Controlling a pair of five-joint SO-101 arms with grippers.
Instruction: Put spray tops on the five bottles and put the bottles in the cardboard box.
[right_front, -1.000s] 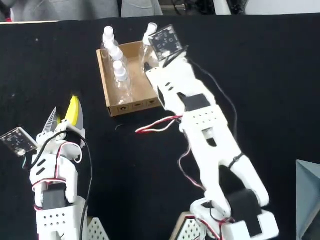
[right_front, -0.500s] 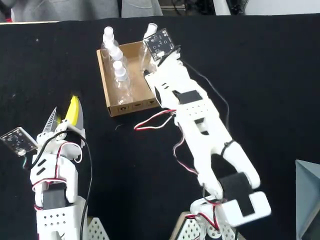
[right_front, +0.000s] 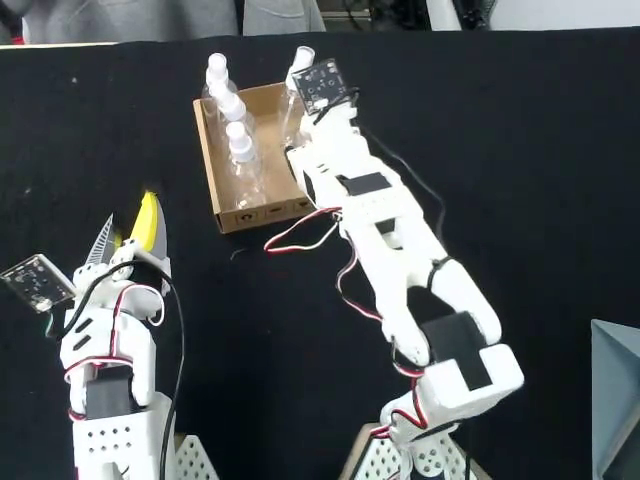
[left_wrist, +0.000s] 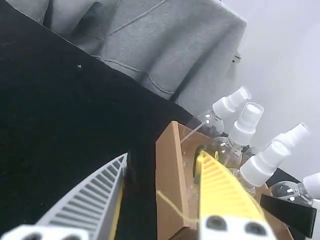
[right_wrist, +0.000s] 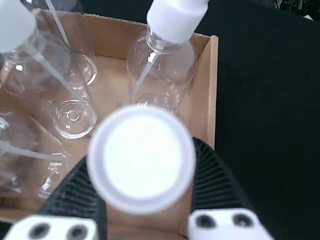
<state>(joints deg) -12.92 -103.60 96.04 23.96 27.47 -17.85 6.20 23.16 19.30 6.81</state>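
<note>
so the right gripper (right_wrist: 145, 192) has ribbed dark fingers clamped on one clear plastic bottle (right_wrist: 142, 157), round white top, at the brown cardboard box (right_front: 262, 214) upper middle holding four more, while the left gripper (right_front: 127, 222) at lower left just gapes, yellow and grey fingers apart.

white arms (right_front: 400, 255), yellow-and-grey left pincer (right_front: 128, 208)

Robotics lab or maker's bench, prob. Table (right_front: 560, 150) under a black cloth; left arm (right_front: 105, 360) & right arm (right_front: 400, 260) in white printed-looking plastic w/ bare red/white wires (right_front: 300, 235) hanging loose; small circuit boards on the wrists; plain white wall (left_wrist: 290, 50) behind.
</note>
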